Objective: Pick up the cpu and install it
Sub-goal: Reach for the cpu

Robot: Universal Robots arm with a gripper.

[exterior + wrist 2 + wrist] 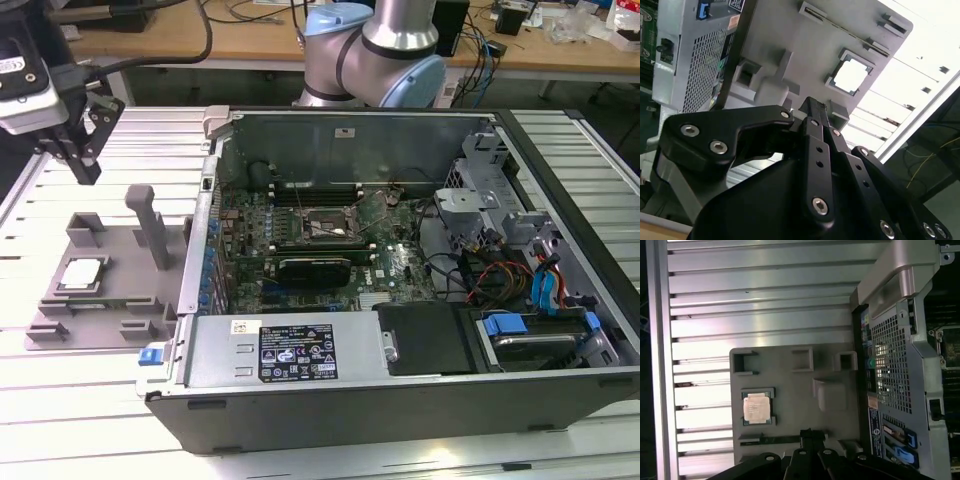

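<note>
Tool (88, 165) hangs over the worktop (90, 400) near the grey tray (128, 300), fully closed, carrying nothing, while the cpu (82, 272) lies in its tray recess, well apart from the motherboard socket (325, 226), so pickup and installation both look undone.

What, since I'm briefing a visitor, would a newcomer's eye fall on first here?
The open computer case with its green motherboard dominates the exterior view. To the exterior view's left, the cpu lies shiny in a grey tray, and the gripper hovers above that tray.
</note>
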